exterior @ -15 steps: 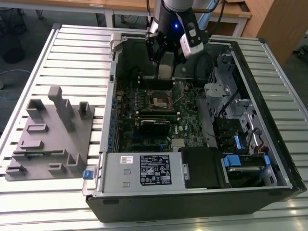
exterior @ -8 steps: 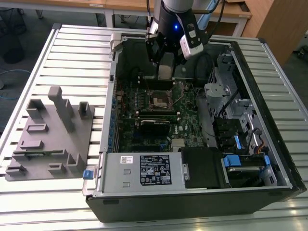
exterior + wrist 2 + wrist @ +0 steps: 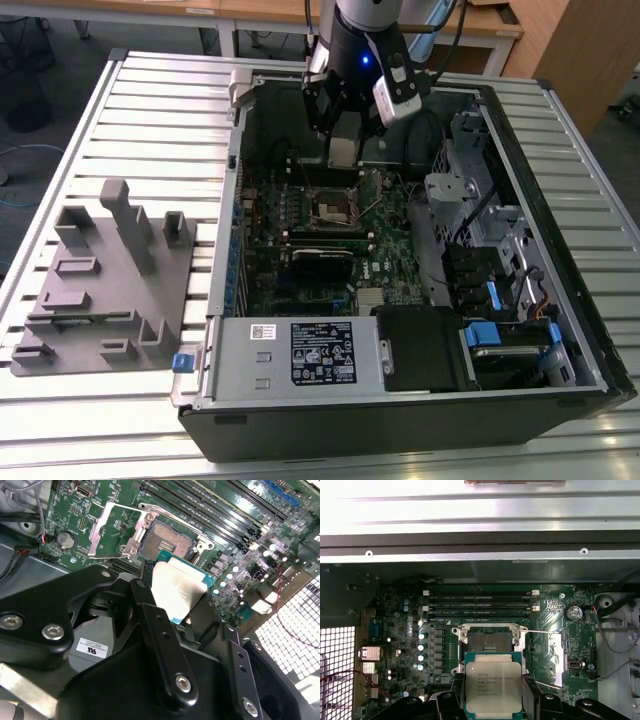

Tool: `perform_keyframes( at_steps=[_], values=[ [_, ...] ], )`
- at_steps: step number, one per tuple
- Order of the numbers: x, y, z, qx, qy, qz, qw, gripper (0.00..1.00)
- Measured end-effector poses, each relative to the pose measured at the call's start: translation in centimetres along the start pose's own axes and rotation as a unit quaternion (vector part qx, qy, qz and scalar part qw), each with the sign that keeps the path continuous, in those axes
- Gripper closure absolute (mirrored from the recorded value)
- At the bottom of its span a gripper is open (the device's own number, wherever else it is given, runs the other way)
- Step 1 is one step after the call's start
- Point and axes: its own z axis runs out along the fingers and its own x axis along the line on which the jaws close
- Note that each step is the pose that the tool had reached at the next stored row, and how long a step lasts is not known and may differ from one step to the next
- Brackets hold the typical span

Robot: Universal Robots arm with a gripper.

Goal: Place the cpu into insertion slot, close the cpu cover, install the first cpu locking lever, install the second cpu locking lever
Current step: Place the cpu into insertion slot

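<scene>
Desk (image 3: 150, 100) held an open computer case (image 3: 400, 425). End effector (image 3: 493, 680) clamped the cpu (image 3: 493, 692) near the empty insertion slot (image 3: 487, 639), cpu cover (image 3: 117, 530) raised; nothing installed.

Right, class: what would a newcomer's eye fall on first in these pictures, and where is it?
The cpu, clamped in the gripper, hangs close by the bare slot in the first wrist view. In the second wrist view, the cover stands flipped open beside that slot. In the exterior view, the arm reaches down into an open computer case.
</scene>
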Motion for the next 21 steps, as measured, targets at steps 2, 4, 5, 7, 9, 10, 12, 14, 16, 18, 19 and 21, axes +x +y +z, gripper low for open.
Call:
perform_keyframes(
  at_steps=[2,4,5,7,9,10,12,14,16,18,19,21],
  values=[
    [0.00,0.00,0.04,-0.0002,-0.0001,0.000,1.0000,0.46],
    [0.00,0.00,0.04,-0.0002,-0.0001,0.000,1.0000,0.46],
    [0.00,0.00,0.04,-0.0002,0.0000,0.000,1.0000,0.46],
    [0.00,0.00,0.04,-0.0002,-0.0001,0.000,1.0000,0.46],
    [0.00,0.00,0.04,-0.0002,-0.0001,0.000,1.0000,0.46],
    [0.00,0.00,0.04,-0.0001,-0.0001,0.000,1.0000,0.46],
    [0.00,0.00,0.05,-0.0002,-0.0001,0.000,1.0000,0.46],
    [-0.01,-0.01,0.17,-0.0004,-0.0002,0.000,1.0000,0.46],
    [-0.01,-0.04,0.49,-0.0002,-0.0001,0.000,1.0000,0.46],
    [-0.02,-0.07,0.81,-0.0002,-0.0001,0.000,1.0000,0.46],
    [-0.02,-0.08,0.94,-0.0002,-0.0001,0.000,1.0000,0.46],
    [-0.02,-0.09,1.07,-0.0001,0.0000,0.000,1.0000,0.46]
  ],
)
